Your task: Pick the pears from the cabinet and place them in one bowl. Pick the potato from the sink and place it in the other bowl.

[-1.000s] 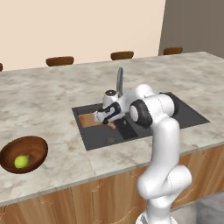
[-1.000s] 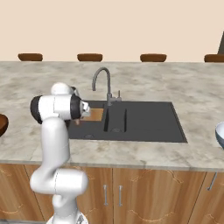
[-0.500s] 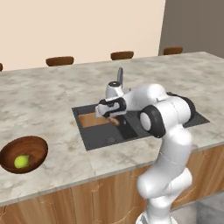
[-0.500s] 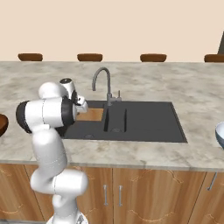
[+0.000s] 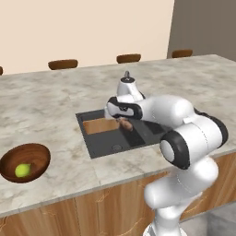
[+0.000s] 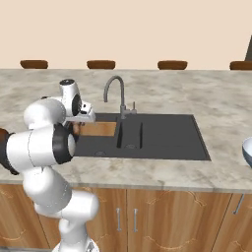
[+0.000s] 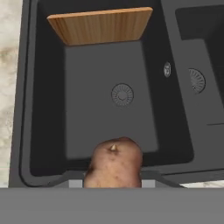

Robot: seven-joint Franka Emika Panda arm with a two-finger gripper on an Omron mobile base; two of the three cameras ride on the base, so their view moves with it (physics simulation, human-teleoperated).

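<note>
My gripper [image 5: 123,120] is shut on the potato [image 5: 126,124], an orange-tan lump hanging over the left basin of the black sink [image 5: 99,143]. In the hand view the potato [image 7: 114,162] sits low in the centre and covers the fingertips, with the basin floor [image 7: 96,78] well below it. A yellow-green fruit [image 5: 22,170] lies in the dark wooden bowl [image 5: 39,154] on the counter at the left. The rim of a pale bowl [image 6: 247,150] shows at the counter's right edge. The cabinet is under the counter.
A wooden cutting board [image 7: 103,25] leans at the far end of the left basin. The grey gooseneck tap [image 6: 117,91] stands behind the sink's divider. My own white arm [image 6: 44,142] bulks large at the front left. Chair backs [image 6: 101,64] line the counter's far side.
The arm has swung round, its elbow coming forward toward the counter's front. The gripper stays shut on the potato and has lifted it above the left basin.
</note>
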